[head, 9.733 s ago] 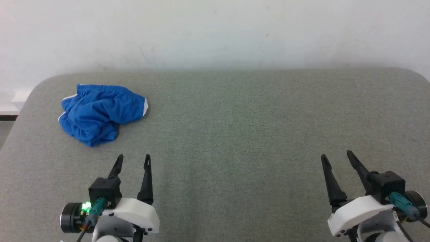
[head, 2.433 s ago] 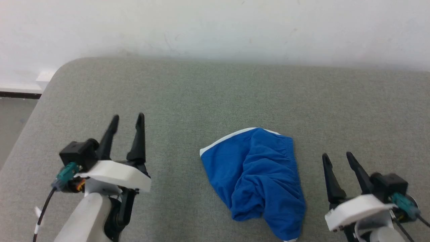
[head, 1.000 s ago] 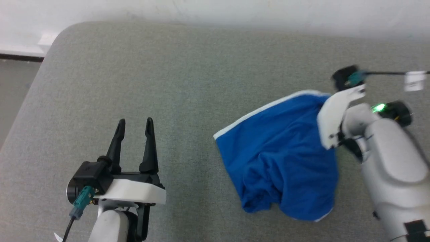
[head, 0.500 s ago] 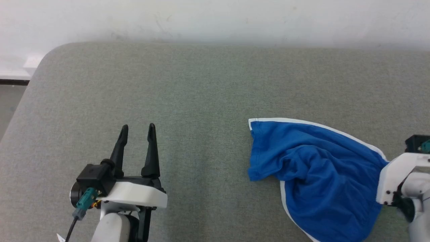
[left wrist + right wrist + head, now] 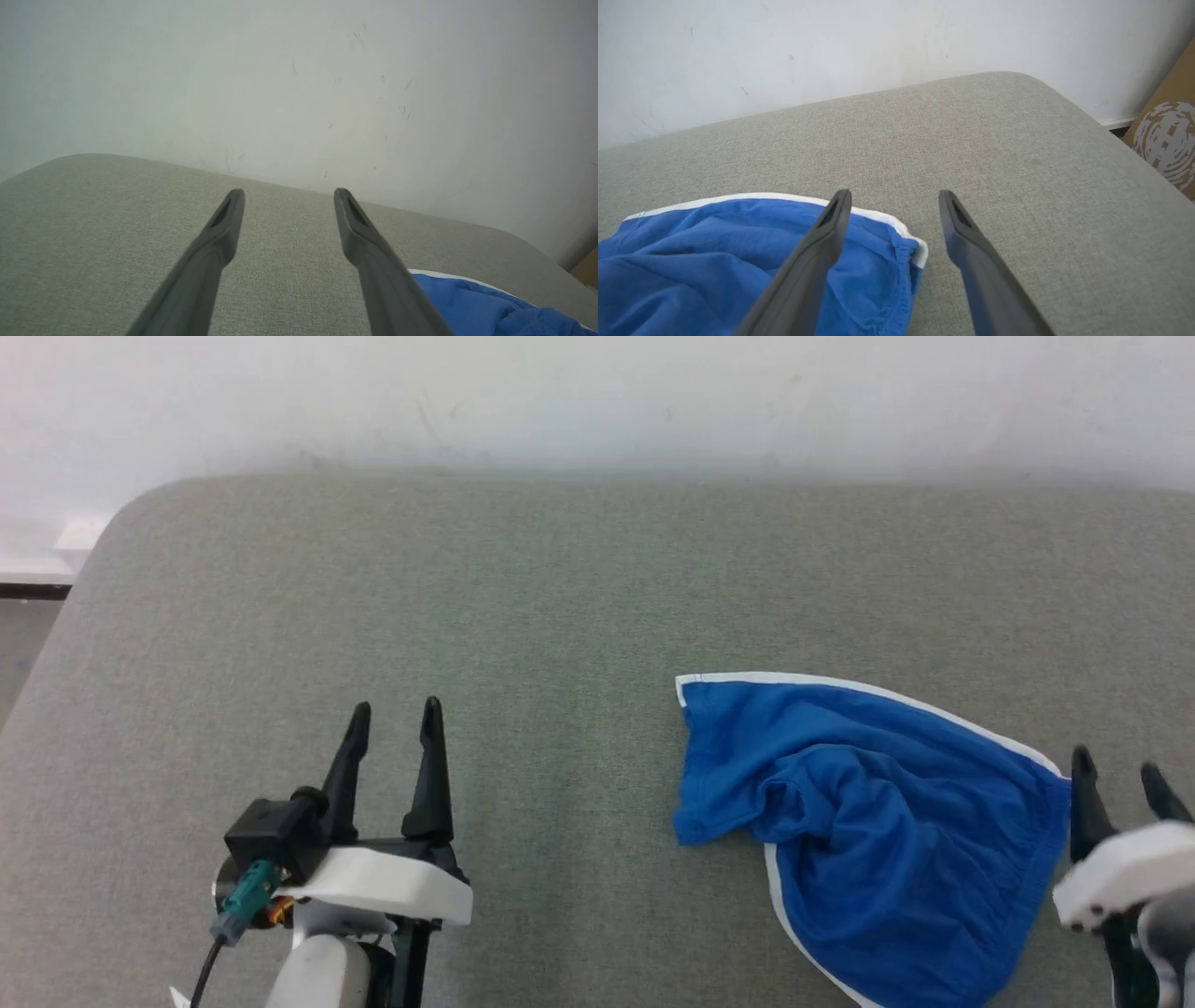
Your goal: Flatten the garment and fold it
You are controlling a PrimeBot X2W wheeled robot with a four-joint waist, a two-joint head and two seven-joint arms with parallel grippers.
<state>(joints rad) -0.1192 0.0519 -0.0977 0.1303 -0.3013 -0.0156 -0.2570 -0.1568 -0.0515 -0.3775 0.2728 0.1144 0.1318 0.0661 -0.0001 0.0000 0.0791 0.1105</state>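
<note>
Crumpled garment (image 5: pixel 868 840) on the tabletop (image 5: pixel 560 597), just beside right gripper (image 5: pixel 1117 767)
Spreads leftward from those parted, empty fingers (image 5: pixel 817 252); left gripper (image 5: pixel 395 707), likewise parted and empty, well apart, so right arm nearer

Royal-blue garment (image 5: pixel 868 840) with white trim on a grey-green woven tabletop (image 5: pixel 523 616); white wall (image 5: pixel 597 401).

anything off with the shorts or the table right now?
The garment lies crumpled, not flat, on the right half of the table: fabric bunches into folds across its middle. Left gripper and right gripper are both open, holding nothing. No damage or spill visible.
</note>
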